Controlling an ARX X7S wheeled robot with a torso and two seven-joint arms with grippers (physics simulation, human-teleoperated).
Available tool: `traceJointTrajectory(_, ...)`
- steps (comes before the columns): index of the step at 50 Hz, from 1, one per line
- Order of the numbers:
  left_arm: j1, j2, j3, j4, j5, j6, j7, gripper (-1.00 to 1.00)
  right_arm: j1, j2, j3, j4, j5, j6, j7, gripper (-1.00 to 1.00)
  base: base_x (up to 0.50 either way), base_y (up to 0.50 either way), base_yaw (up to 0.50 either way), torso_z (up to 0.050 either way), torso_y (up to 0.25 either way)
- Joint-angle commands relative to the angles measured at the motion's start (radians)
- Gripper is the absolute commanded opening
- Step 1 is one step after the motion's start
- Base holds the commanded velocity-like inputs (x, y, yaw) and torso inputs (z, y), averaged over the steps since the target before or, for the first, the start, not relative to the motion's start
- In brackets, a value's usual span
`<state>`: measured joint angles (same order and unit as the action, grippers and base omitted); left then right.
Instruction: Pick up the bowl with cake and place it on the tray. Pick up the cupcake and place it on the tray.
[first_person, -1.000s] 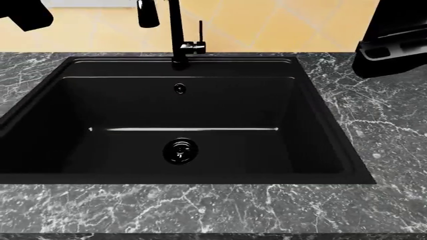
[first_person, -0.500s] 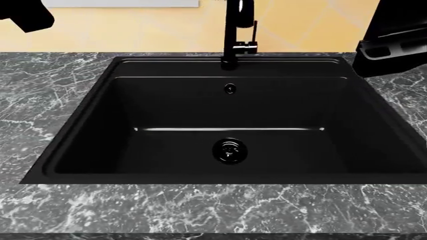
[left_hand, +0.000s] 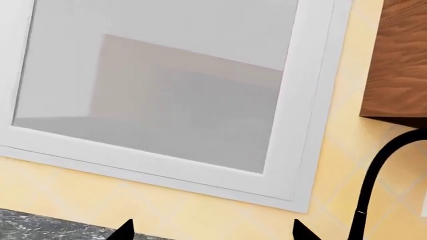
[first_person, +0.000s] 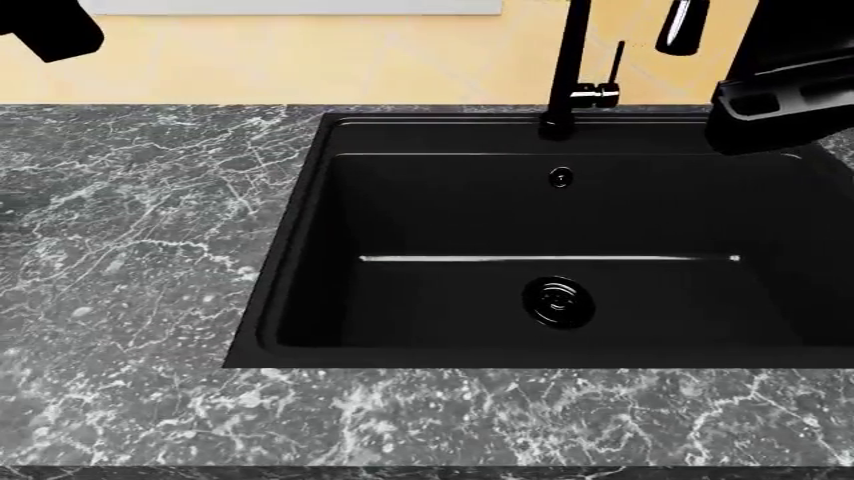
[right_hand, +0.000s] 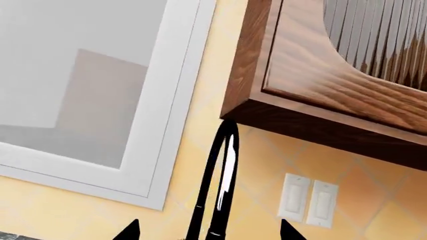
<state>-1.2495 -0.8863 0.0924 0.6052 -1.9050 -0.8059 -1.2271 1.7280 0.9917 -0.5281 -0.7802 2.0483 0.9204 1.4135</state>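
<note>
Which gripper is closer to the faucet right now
Right. In the head view the right gripper sits just beside the faucet, while the left gripper is far across the counter from it.

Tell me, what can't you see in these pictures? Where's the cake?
- Bowl, cake, cupcake and tray: in no view; the head camera shows only the sink and counter.
- Faucet: its top is cut off by the head view's upper edge.
- Left gripper and right gripper: only the fingertips show at each wrist view's edge, spread apart with nothing between them.
</note>
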Motion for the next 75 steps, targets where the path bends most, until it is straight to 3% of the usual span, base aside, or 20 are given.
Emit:
traceJointTrajectory(1,-0.003,-0.003,0.004,0.001,0.000,0.003,-0.001,1.00,0.004,0.002,-0.004,0.000,-0.002,-0.001,-0.002,1.00,0.00,0.50,0.00,0.000,0.000)
traceJointTrajectory(75,-0.009,-0.022,0.035,0.018,0.001,0.011,-0.004,1.00,0.010,0.000,-0.019,-0.014,-0.009,-0.034,-0.028,1.00,0.00,0.49,0.00,0.000,0.000)
